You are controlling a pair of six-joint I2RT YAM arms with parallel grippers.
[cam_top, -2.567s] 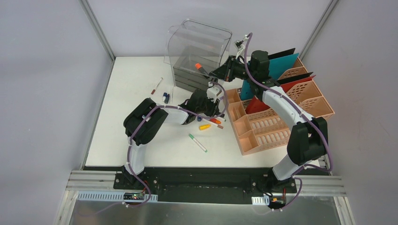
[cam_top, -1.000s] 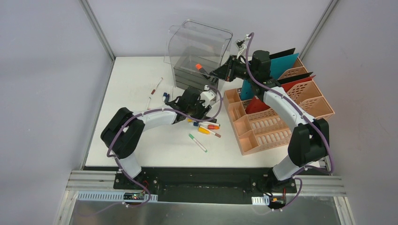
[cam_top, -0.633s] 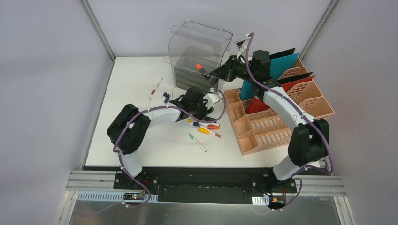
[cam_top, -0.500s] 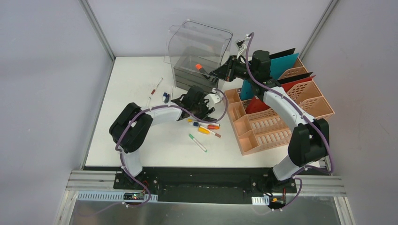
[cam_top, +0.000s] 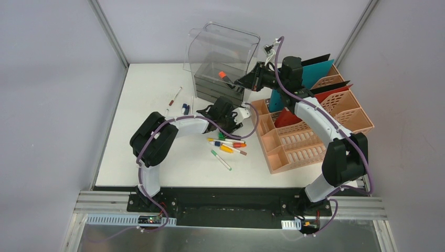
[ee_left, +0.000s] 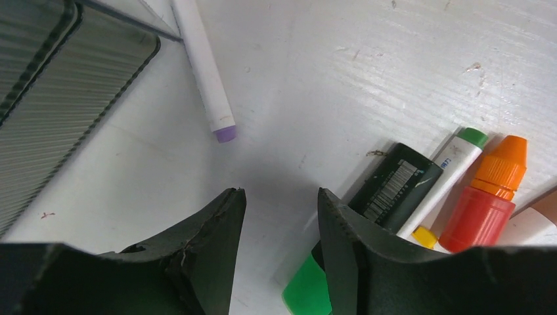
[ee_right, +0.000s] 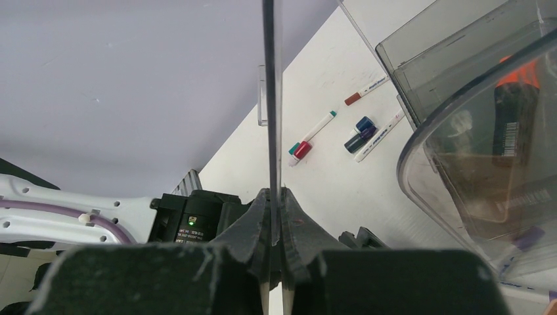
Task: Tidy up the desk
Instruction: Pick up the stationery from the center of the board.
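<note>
Over the last second the left arm's elbow has swung inward and the left gripper (ee_left: 280,197) has slid toward 3 o'clock, nearer the marker heap; the right arm has not shifted. The white table (cam_top: 141,105) fills the floor between the grey walls.

At its 10 o'clock lie a red-tipped pen (cam_top: 175,96) and two blue-capped markers (cam_top: 184,109). Only the left wrist view shows the jaws spread over the table with a marker's green end showing between them. A purple-tipped marker (ee_left: 207,79) lies at their 11 o'clock. At 3 o'clock are a black barcode marker (ee_left: 394,187), a green-tipped marker (ee_left: 453,157) and an orange-capped red marker (ee_left: 492,190). From overhead the arm hides the jaws themselves.

The drawer box (cam_top: 212,86) stands at 12 o'clock, with an orange-capped black marker (cam_top: 222,74) showing through its clear shell. Only the right wrist view shows the right gripper (ee_right: 272,193) with its jaws pinching a thin clear panel (ee_right: 271,98), seen edge-on. At 3 o'clock the peach file rack (cam_top: 315,142) holds a teal folder (cam_top: 315,73) and a red folder (cam_top: 288,118).
</note>
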